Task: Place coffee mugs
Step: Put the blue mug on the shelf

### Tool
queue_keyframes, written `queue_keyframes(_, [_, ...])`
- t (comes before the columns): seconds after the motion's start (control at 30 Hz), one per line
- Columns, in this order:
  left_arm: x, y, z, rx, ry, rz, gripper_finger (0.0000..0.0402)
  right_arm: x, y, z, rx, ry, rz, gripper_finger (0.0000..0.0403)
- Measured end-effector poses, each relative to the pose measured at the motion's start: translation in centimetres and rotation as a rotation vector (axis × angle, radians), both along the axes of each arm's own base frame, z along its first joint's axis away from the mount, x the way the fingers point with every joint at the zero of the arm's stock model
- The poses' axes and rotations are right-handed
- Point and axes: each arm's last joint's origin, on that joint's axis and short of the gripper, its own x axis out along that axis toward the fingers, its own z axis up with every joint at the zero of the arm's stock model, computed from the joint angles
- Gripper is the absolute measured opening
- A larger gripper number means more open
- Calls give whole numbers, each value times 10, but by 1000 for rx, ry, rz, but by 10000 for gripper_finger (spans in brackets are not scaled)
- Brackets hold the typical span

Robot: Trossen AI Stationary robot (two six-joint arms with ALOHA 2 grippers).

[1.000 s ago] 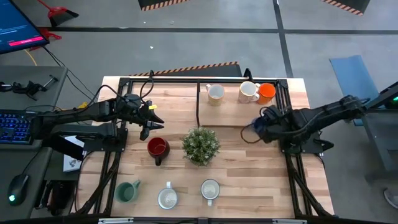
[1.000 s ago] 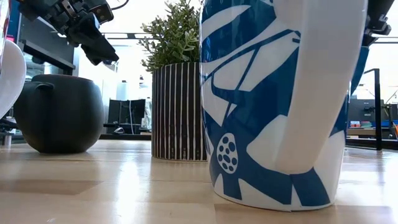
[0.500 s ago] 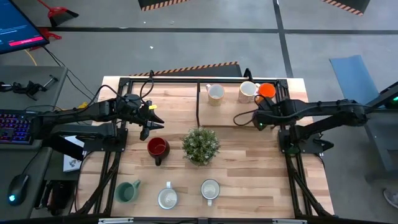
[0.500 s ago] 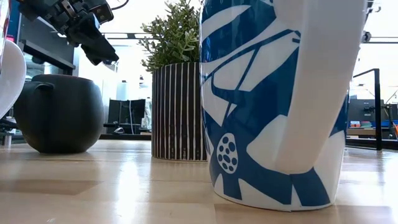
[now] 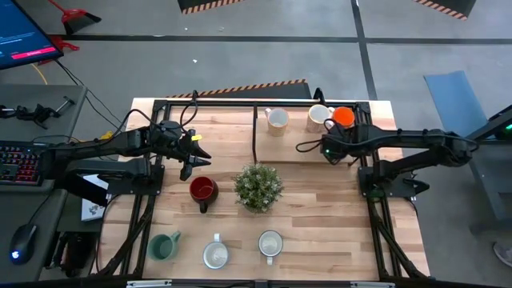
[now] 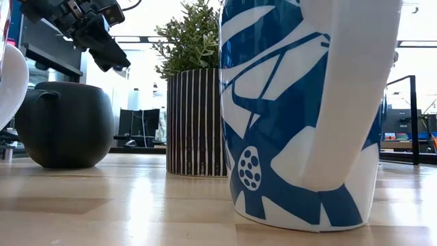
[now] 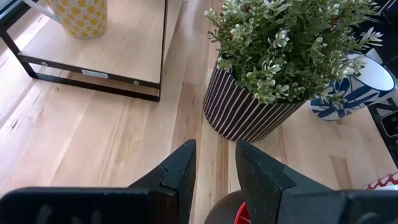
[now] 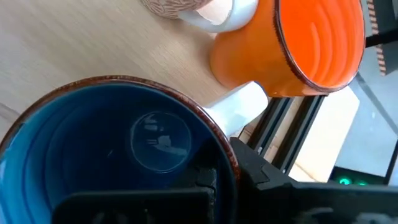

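Note:
My right gripper (image 5: 326, 149) is shut on a blue mug (image 8: 124, 143) over the raised wooden shelf (image 5: 300, 136) at the table's far right. It is close to the orange mug (image 8: 311, 43) and a cream mug (image 5: 320, 118); a yellow-dotted mug (image 5: 276, 120) stands farther left on the shelf. My left gripper (image 7: 214, 165) hangs part open, high up and beyond the red mug (image 5: 203, 190), which stands on the table left of the potted plant (image 5: 258, 186). A green mug (image 5: 164, 246), a pale mug (image 5: 216, 254) and a blue-and-white mug (image 5: 270, 242) stand along the near edge. My right gripper holds the blue mug by its rim (image 8: 214, 134), one finger inside the mug and one outside. It comes at the rim from above, slanting down. The mug sits upright, mouth up; I cannot tell whether its base touches the shelf.
The shelf's black frame (image 7: 87, 78) rises from the table between plant and far edge. The striped plant pot (image 7: 249, 115) stands mid-table. Bare wood lies between the plant and the right arm's base (image 5: 384, 180).
My right gripper has carried the blue mug toward the table's far edge and a little left, sinking over the shelf toward the orange mug, its wrist rolling as it goes. It has stayed shut on the mug.

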Motion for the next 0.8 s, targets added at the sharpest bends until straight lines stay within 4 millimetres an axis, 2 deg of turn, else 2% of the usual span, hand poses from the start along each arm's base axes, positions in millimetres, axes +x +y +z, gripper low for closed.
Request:
queue_keyframes(0.4, [0, 0, 0, 0, 0, 0, 104, -9, -4, 5, 35, -50, -9, 0])
queue_keyframes(0.8, [0, 0, 0, -1, 1, 0, 104, -7, -6, 5, 34, -60, 7, 0])
